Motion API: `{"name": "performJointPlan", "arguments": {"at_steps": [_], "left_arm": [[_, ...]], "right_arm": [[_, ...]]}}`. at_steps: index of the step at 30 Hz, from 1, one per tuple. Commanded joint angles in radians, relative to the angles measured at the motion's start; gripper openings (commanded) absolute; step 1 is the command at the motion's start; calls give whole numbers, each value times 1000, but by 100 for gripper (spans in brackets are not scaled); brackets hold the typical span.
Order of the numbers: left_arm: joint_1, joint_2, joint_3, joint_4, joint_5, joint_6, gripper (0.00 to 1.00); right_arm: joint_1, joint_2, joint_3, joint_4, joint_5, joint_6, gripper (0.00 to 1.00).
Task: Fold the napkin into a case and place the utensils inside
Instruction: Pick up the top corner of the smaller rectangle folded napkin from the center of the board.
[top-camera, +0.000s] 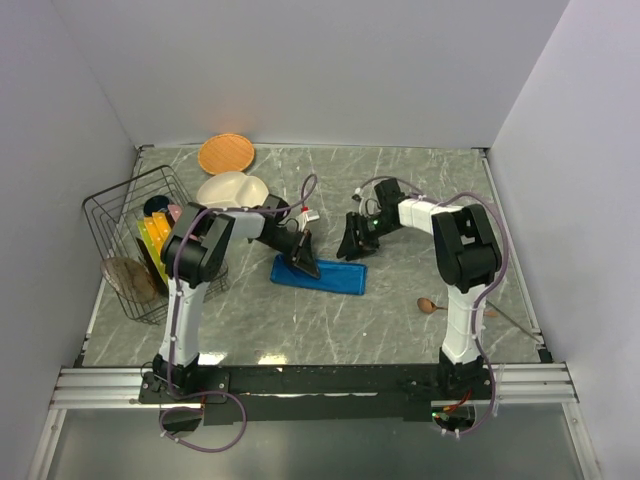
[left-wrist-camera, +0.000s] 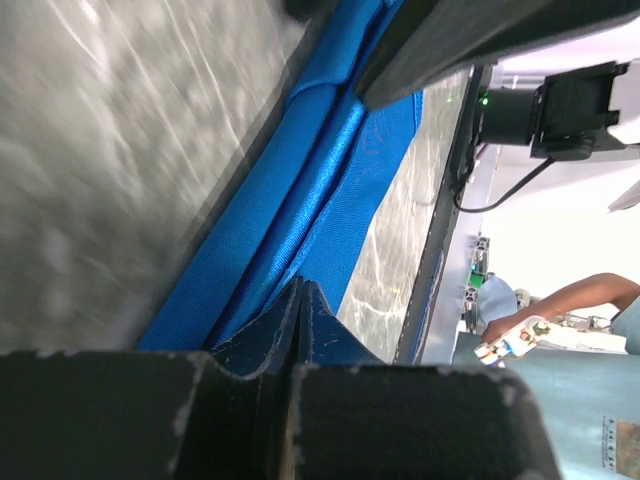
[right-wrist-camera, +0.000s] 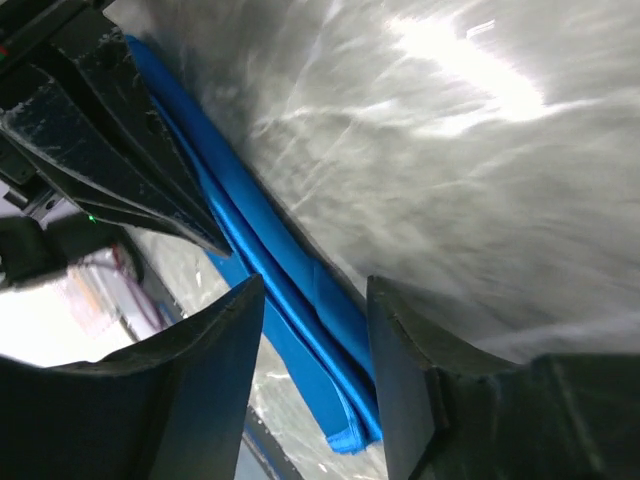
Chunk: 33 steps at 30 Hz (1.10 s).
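Nearest to the arm bases, on the right side of the table (top-camera: 330, 335), lies the wooden spoon (top-camera: 426, 305) – round brown bowl, thin handle. A thin grey utensil (top-camera: 512, 320) lies near it, too small to tell which kind. Both are well apart from the cloth and not yet inside anything.

A bit farther, approx. at the table centre, the napkin (top-camera: 335, 277) lies flat as a narrow, long blue rectangle in several layers. The wrist views show parallel folded edges and a fine, slightly shiny weave. It looks thin and slippery on the smooth marbled surface, so I expect the layers can slide over each other easily.

The left gripper (top-camera: 305, 264) stands on the left part of the strip, its fingers (left-wrist-camera: 262, 350) pressed together with no cloth pinched between them. The right gripper (top-camera: 351, 246) hovers at the far right edge of the strip, jaws roughly half apart, holding nothing – the cloth edge lies under the gap.

The step in hand, I judge, is finishing the fold. To do it well, the left press should be firm, as an anchor. The right fingers should go low and take all layers of the edge, not only the top one, then move slowly w/o pulling the strip askew.

Farthest, at the left back, are a white divided plate (top-camera: 232, 188), a round orange plate (top-camera: 225, 153) and a wire rack (top-camera: 120, 210) w/ colourful plates (top-camera: 152, 240) in it.
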Motion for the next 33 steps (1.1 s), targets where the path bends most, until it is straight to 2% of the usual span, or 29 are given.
{"name": "performJointPlan", "arguments": {"at_steps": [1,4,7,9,10,12,14,19,26,33], "left_arm": [[-24,-83,-98,58,-92,-19,4],[-27,-145,-150,95,-107,-27,5],[-27,-229,-170,109,-97,10,17],[-27,-263,-170,120,-77,63,21],[-29,-292,-169,123,-75,83,28],[-32,-315,-152,122,-63,167,33],[-33,-337,-137,110,-60,259,42],[-56,-341,-87,40,-118,474,54],[-113,-311,-46,-12,-169,686,55],[-156,-294,-87,-12,-192,737,55]], "right_arm": [[36,-45,-46,-5,-10,-51,51],[32,-79,-51,-28,-21,-72,51],[9,-120,-26,-78,-39,-99,55],[-8,-152,-14,-103,-53,-109,58],[-25,-163,-12,-132,-56,-125,58],[-36,-195,-9,-163,-70,-143,61],[-47,-215,-18,-212,-71,-166,63],[-50,-216,-40,-253,-50,-197,68],[-50,-137,-28,-267,-59,-134,76],[-47,-93,-38,-217,-77,-85,80]]}}
